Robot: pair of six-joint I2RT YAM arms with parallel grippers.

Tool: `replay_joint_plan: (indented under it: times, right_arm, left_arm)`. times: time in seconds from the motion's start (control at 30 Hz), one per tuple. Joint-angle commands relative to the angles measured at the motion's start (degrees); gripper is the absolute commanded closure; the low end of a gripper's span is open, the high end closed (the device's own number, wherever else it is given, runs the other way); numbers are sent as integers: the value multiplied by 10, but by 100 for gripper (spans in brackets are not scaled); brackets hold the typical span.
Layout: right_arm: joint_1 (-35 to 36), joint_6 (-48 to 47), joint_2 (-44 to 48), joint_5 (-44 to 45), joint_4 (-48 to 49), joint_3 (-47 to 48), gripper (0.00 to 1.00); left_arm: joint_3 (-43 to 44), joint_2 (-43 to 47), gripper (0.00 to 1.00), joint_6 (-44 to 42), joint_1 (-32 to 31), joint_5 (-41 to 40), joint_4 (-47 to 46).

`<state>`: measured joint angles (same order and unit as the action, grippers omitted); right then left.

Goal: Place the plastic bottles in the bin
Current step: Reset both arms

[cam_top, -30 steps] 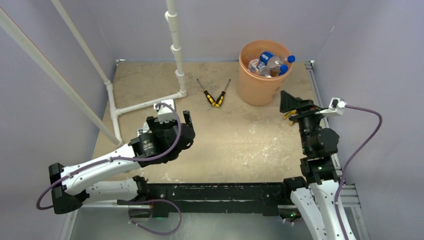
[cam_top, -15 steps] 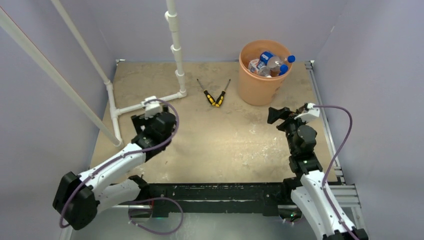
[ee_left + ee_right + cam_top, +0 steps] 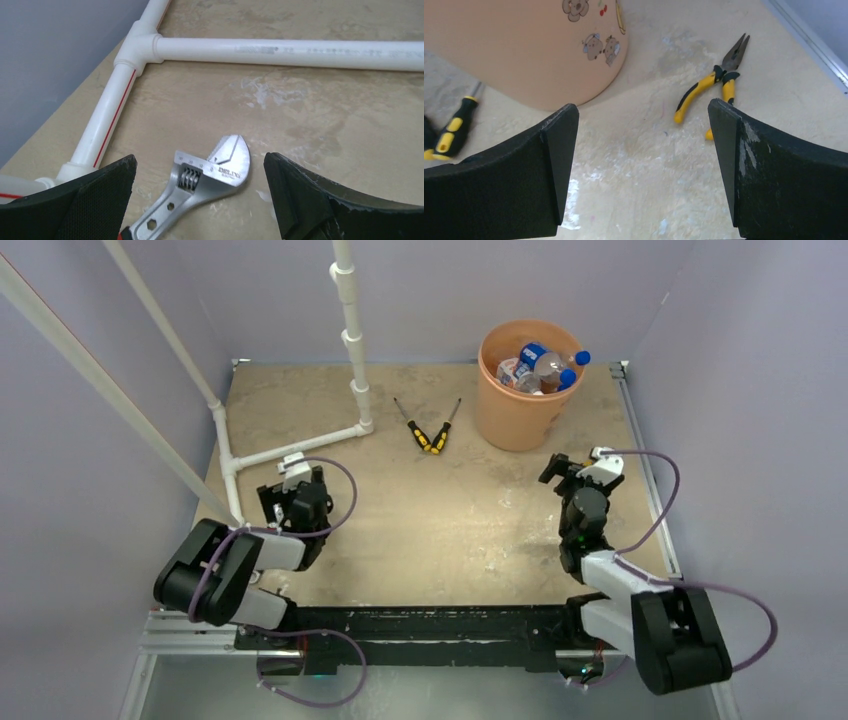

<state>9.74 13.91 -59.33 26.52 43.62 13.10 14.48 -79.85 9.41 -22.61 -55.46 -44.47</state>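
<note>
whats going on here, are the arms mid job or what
Neither arm is handling anything. The left gripper is open over a wrench. The right gripper is open too, facing the bin, with pliers on the table nearby. The plastic bottles in view all lie inside the bin, and two screwdrivers lie left of it.

The top external camera looks steeply down from above and behind the arm bases, distant enough to hold the whole table (image 3: 450, 520). The left wrist camera sits low and close over the tabletop, facing an adjustable wrench (image 3: 215, 172) and the white pipe frame (image 3: 280, 48), which the overhead view shares. The right wrist camera, somewhat higher, faces the lower wall of the orange bin (image 3: 524, 50), yellow-handled pliers (image 3: 704, 92) and a screwdriver (image 3: 454, 130); bin and screwdriver also show overhead.
</note>
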Motion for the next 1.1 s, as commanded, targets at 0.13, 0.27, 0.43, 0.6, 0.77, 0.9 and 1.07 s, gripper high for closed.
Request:
replay_joint_plan:
  times: [0.13, 0.27, 0.43, 0.6, 0.77, 0.9, 1.07]
  right_arm:
    - [-2, -145, -166, 5, 422, -58, 1]
    - [-7, -130, -274, -35, 476, -30, 1]
    - [-14, -116, -307, -18, 433, 12, 1]
    - [-24, -119, -313, -18, 450, 10, 1]
    - [-24, -127, -315, -16, 463, 9, 1]
    - [-28, -111, -311, -22, 435, 15, 1]
    - [-28, -118, -312, -21, 449, 12, 1]
  left_arm:
    - [17, -106, 1, -83, 65, 70, -261]
    - [66, -149, 1, -102, 71, 109, -207]
    - [81, -151, 1, -100, 76, 118, -186]
    - [-7, -127, 1, -78, 100, 191, -294]
    - [3, -161, 1, -76, 112, 207, -317]
    - [-1, -160, 1, -72, 119, 217, -326]
    - [-3, -159, 1, -72, 119, 217, -328]
